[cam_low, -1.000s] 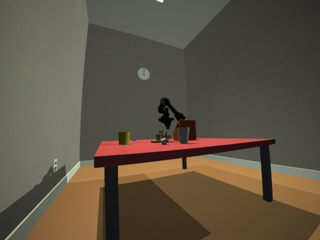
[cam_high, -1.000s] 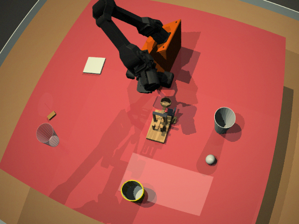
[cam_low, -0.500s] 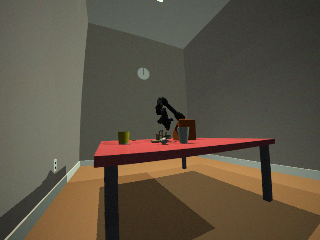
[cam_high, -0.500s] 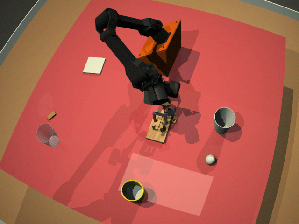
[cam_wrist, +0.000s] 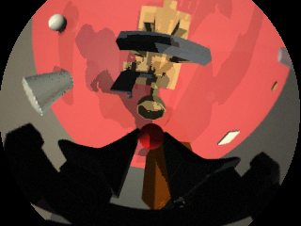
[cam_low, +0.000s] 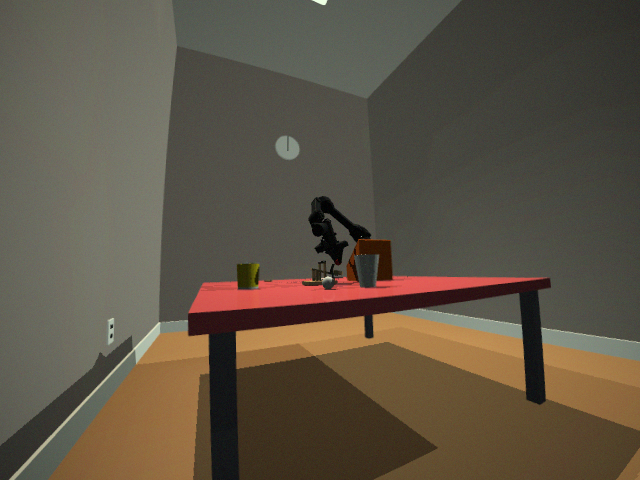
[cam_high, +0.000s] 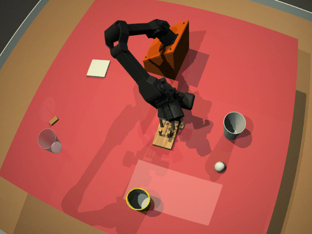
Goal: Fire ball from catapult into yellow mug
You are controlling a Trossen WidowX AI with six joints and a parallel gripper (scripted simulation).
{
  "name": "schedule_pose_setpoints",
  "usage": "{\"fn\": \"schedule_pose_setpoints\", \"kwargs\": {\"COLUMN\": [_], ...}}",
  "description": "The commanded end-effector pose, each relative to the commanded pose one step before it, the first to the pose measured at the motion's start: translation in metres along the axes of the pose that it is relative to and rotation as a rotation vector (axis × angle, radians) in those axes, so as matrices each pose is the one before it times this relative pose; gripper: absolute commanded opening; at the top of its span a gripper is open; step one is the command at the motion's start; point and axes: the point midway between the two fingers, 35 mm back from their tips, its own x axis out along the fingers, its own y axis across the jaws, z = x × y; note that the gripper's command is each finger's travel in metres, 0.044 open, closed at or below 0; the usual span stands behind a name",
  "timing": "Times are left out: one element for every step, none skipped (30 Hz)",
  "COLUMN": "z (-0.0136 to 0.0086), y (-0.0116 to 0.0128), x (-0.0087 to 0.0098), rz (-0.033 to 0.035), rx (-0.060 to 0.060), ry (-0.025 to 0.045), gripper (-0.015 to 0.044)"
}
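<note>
My gripper (cam_low: 337,262) (cam_wrist: 151,133) is shut on a red ball, held above the table near the cup end of the catapult. The red ball (cam_wrist: 151,133) shows between the fingertips in the wrist view; the arm hides it in the top view. The wooden catapult (cam_high: 162,143) (cam_low: 312,283) (cam_wrist: 173,79) stands mid-table, its dark crossbar (cam_wrist: 162,46) across the frame. Its round throwing cup (cam_wrist: 150,109) is just beyond the ball in the wrist view. The yellow mug (cam_high: 134,197) (cam_low: 248,276) stands upright beyond the catapult's far end.
A white ball (cam_high: 219,166) (cam_low: 328,282) (cam_wrist: 57,23) and a grey cup (cam_high: 228,134) (cam_low: 367,271) (cam_wrist: 49,91) are at one side. A clear cup (cam_high: 46,139), small tan block (cam_high: 53,120) and cream tile (cam_high: 98,68) (cam_wrist: 229,137) are opposite. The arm stands on an orange block (cam_high: 182,50) (cam_low: 382,258).
</note>
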Motion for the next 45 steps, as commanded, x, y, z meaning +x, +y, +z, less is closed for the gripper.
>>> {"fn": "schedule_pose_setpoints", "kwargs": {"z": [0.0054, 0.0013, 0.00061, 0.00021, 0.0001, 0.00019, 0.00028, 0.00037, 0.00043, 0.00048, 0.00051, 0.00055, 0.00055, 0.00058, 0.00057, 0.00051, 0.00031, -0.00135, 0.0, 0.0, 0.0, 0.0, 0.0, 0.0, 0.0, 0.0, 0.0, 0.0, 0.0, 0.0, 0.0, 0.0, -0.0004, -0.00135, -0.00269, -0.00437, -0.00542, -0.0064, -0.00724, -0.00615, -0.00394, -0.00135, 0.0, 0.01359, 0.00441], "y": [0.003, 0.0, 0.00056, 0.00019, 0.0, 0.0, -0.00001, -0.00001, -0.00002, -0.00002, -0.00002, -0.00004, -0.00004, -0.00005, -0.00005, -0.00007, -0.00004, 0.00016, 0.0, 0.0, 0.0, 0.0, 0.0, 0.0, 0.0, 0.0, 0.0, 0.0, 0.0, 0.0, 0.0, 0.0, 0.00018, 0.0005, 0.00073, 0.00075, 0.00049, 0.00017, -0.0002, -0.00042, -0.00037, -0.00015, 0.0, 0.0021, 0.00151], "x": [0.00821, 0.00347, 0.00079, 0.00027, 0.00026, 0.00049, 0.00073, 0.00099, 0.00112, 0.00127, 0.00138, 0.00144, 0.00146, 0.00146, 0.00146, 0.00113, 0.00068, -0.005, 0.0, 0.0, 0.0, 0.0, 0.0, 0.0, 0.0, 0.0, 0.0, 0.0, 0.0, 0.0, 0.0, 0.0, -0.00248, -0.00746, -0.01245, -0.01632, -0.01655, -0.01645, -0.01604, -0.01211, -0.0072, -0.00239, 0.0, 0.02422, -0.00168], "rz": [0.00438, -0.00024, -0.00002, -0.00001, -0.00001, -0.00002, -0.00003, -0.00004, -0.00005, -0.00007, -0.00008, -0.00009, -0.0001, -0.0001, -0.00011, -0.00009, -0.00006, 0.00477, 0.0, 0.0, 0.0, 0.0, 0.0, 0.0, 0.0, 0.0, 0.0, 0.0, 0.0, 0.0, 0.0, 0.0, 0.00036, 0.00099, 0.00136, 0.00122, 0.00057, -0.00012, -0.00082, -0.0011, -0.00086, -0.00032, 0.0, -0.00045, 0.00727], "rx": [0.0066, 0.0001, 0.0, 0.0, 0.0, 0.0, 0.0, 0.0, 0.0, 0.0, 0.0, 0.0, 0.0, 0.0, 0.0, 0.0, 0.0, 0.0063, 0.0, 0.0, 0.0, 0.0, 0.0, 0.0, 0.0, 0.0, 0.0, 0.0, 0.0, 0.0, 0.0, 0.0, -0.0003, -0.0008, -0.0013, -0.0016, -0.0015, -0.0013, -0.0011, -0.0007, -0.0004, -0.0001, 0.0, -0.0075, -0.0031], "ry": [0.007, 0.00004, -0.00001, 0.0, 0.0, 0.0, 0.0, 0.0, 0.0, 0.0, 0.00001, 0.00001, 0.00002, 0.00002, 0.00002, 0.00002, 0.00001, 0.0, 0.0, 0.0, 0.0, 0.0, 0.0, 0.0, 0.0, 0.0, 0.0, 0.0, 0.0, 0.0, 0.0, 0.0, -0.00022, -0.00058, -0.00074, -0.00056, -0.00013, 0.00028, 0.00063, 0.0007, 0.0005, 0.00018, 0.0, -0.00851, -0.01503], "gripper": [0.0, 0.0, 0.0, 0.0, 0.0, 0.0, 0.0, 0.0, 0.0, 0.0, 0.0, 0.0, 0.0, 0.0, 0.0, 0.0, 0.0, 0.0, 0.0, 0.0, 0.0, 0.0, 0.0, 0.0026, 0.0053, 0.0079, 0.0105, 0.0131, 0.0158, 0.0184, 0.021, 0.0236, 0.0263, 0.0289, 0.0315, 0.0341, 0.0367, 0.0394, 0.042, 0.044, 0.044, 0.044, 0.044, 0.044, 0.044]}}
